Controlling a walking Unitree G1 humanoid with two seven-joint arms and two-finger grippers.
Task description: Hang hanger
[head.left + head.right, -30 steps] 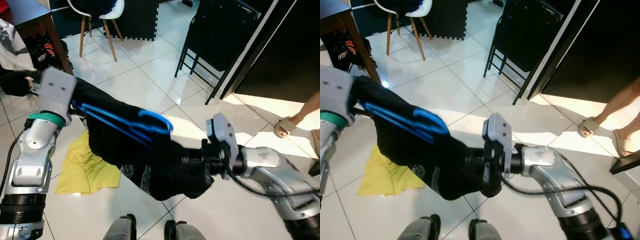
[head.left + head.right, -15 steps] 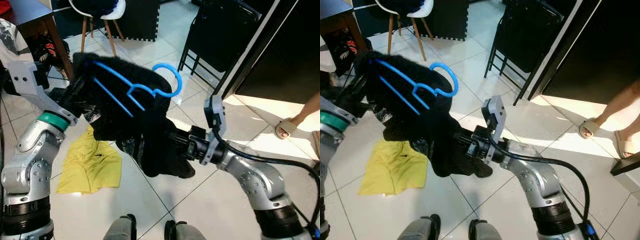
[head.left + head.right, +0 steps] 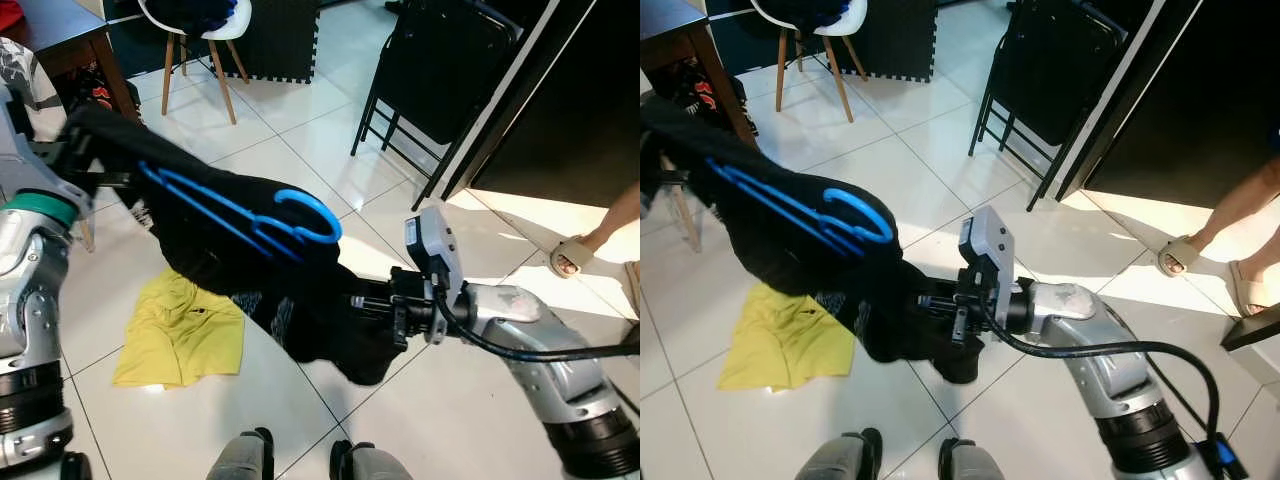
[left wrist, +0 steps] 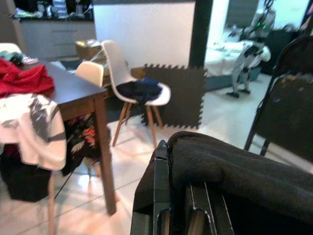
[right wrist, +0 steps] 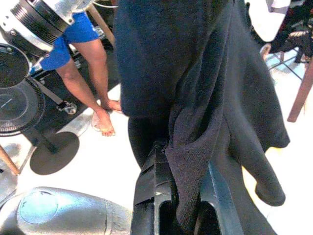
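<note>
From the head views you see the blue plastic hanger (image 3: pixel 245 215) lying on a soft black garment (image 3: pixel 290 300) stretched between both sets of fingers; judge it light, stiff and slippery, best taken near the hook. In the left wrist view, your left gripper (image 4: pixel 181 220) pinches the cloth. In the right wrist view, your right gripper (image 5: pixel 183 205) pinches a hanging fold.

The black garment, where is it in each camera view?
Left eye view: black garment stretched across the centre, blue hanger on it.
Right eye view: left of centre.
Left wrist view: lower right.
Right wrist view: draped down the middle.
Shared landmark: yellow cloth on the floor.
</note>
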